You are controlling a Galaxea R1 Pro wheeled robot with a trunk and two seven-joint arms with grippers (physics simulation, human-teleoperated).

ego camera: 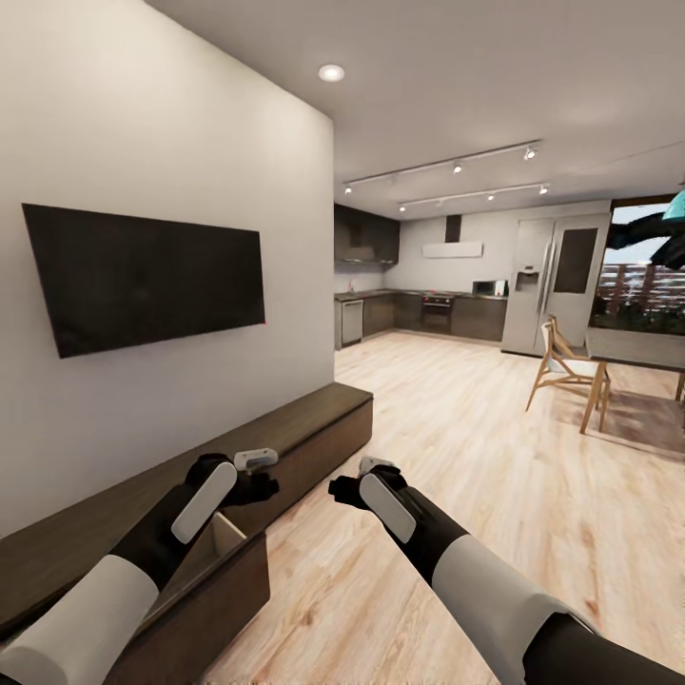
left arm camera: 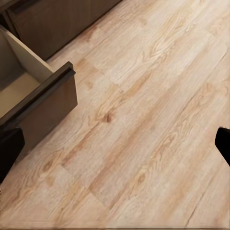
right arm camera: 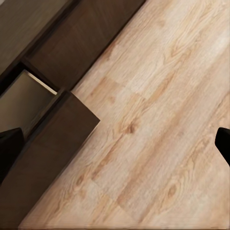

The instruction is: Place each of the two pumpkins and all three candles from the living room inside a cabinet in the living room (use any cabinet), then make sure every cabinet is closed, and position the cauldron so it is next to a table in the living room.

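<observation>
Pale wood flooring [ego camera: 495, 457] runs from the living room wall out to a kitchen at the far end, with a dark television [ego camera: 143, 276] hung on the white wall. Below and ahead of the left gripper [ego camera: 249, 476] stretches the long dark cabinet [ego camera: 314, 428], and one of its drawers [left arm camera: 45, 96] stands pulled out just under that gripper, its light tan interior showing nothing inside in the part visible. The right gripper [ego camera: 366, 480] hangs beside the left one, over bare floor just off the drawer's front corner. Away from the cabinet on the right gripper's side the floor lies open, with a wooden chair [ego camera: 571, 366] and dining table [ego camera: 647, 357] well apart. In both wrist views the dark fingertips [left arm camera: 223, 143] [right arm camera: 223, 143] sit at opposite edges with floor between them: each gripper is spread wide, holding and touching nothing.
</observation>
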